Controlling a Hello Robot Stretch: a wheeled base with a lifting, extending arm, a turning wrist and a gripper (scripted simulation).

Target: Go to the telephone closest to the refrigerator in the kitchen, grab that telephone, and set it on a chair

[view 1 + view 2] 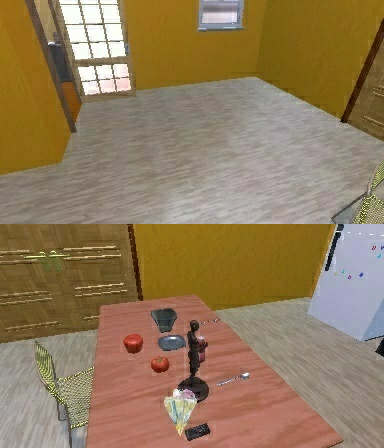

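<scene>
Hand first: I cannot tell what state mine is in, so I leave that unjudged. What I take for the telephone, a small dark flat thing, lies flat at the near edge of the surface, just right of a pale leafy bunch. A dark statue stands upright beyond it, likely as a centrepiece. Farther off sit a dark bowl and a grey dish; both look bare inside, with two red fruits loose beside them. The wire chair stands at the surface's left side, handy for the set-down. The refrigerator is far right.
</scene>
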